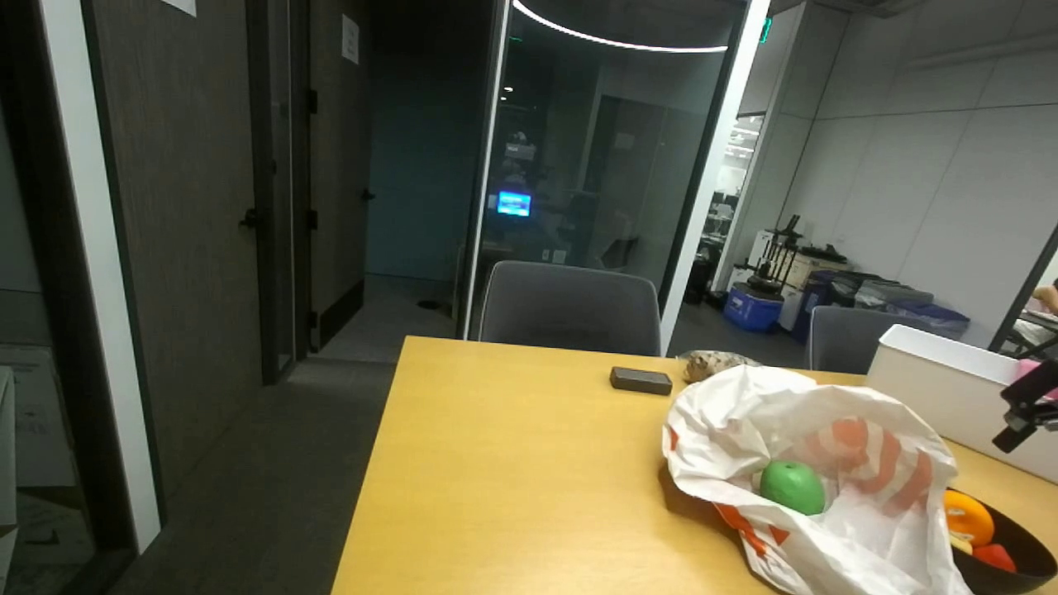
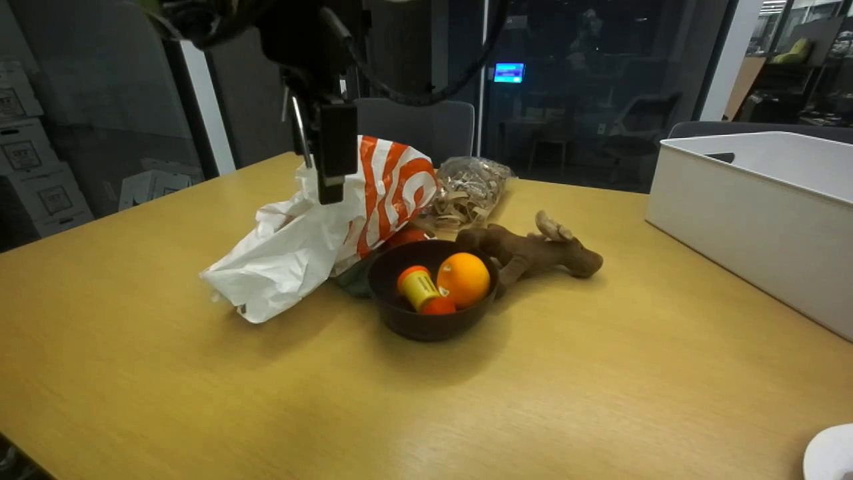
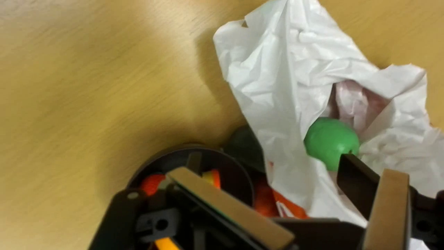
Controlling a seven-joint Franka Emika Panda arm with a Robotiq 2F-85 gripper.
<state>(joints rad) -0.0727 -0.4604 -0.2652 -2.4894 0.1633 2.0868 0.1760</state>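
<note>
The pincer [image 3: 277, 173] gapes wide; in the wrist view one jaw overlaps the edge of the green fruit [image 3: 329, 139], the other the bowl [image 3: 228, 172]. The fruit sits inside the white bag [image 3: 274, 90], whose crumpled wall stands between it and the bowl; beside the bowl lies a toy moose [image 2: 530, 253].

In an exterior view, a brown plush moose [image 2: 533, 253] right of center, a white bin [image 2: 746, 213] at right, boxes [image 2: 53, 197] stacked at upper left, a glowing blue screen [image 2: 508, 73] near top center

Soft shadows and pale glare mark the table [image 2: 633, 360].
</note>
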